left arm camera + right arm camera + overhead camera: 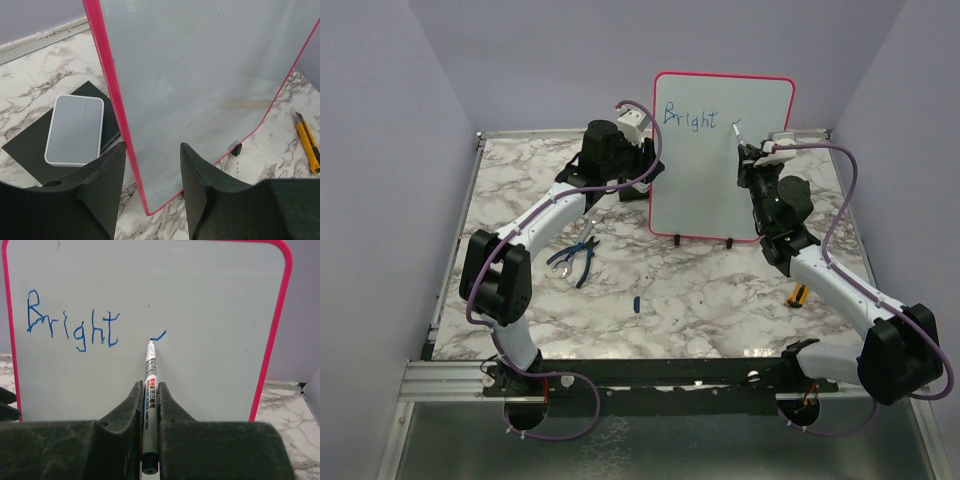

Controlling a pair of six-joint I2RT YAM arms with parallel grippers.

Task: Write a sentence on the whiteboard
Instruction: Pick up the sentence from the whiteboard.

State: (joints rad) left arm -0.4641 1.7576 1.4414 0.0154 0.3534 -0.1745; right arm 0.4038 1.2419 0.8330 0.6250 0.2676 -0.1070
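The whiteboard [705,185] stands upright at the back middle of the table, red-framed. Blue writing on it reads "Bright" [75,326], the start of the sentence, with a short fresh stroke [159,335] to its right. My right gripper [148,386] is shut on a grey marker [150,372], whose tip touches the board at that stroke; in the top view the right gripper [752,160] sits before the board's right half. My left gripper [152,147] is at the board's left edge [112,90], both fingertips by the red frame.
Blue-handled pliers [575,262] and a small blue cap [635,302] lie on the marble in front. A yellow utility knife [799,294] lies at the right [307,142]. A flat white-rimmed device with a grey top rests on a black pad behind the board's left edge.
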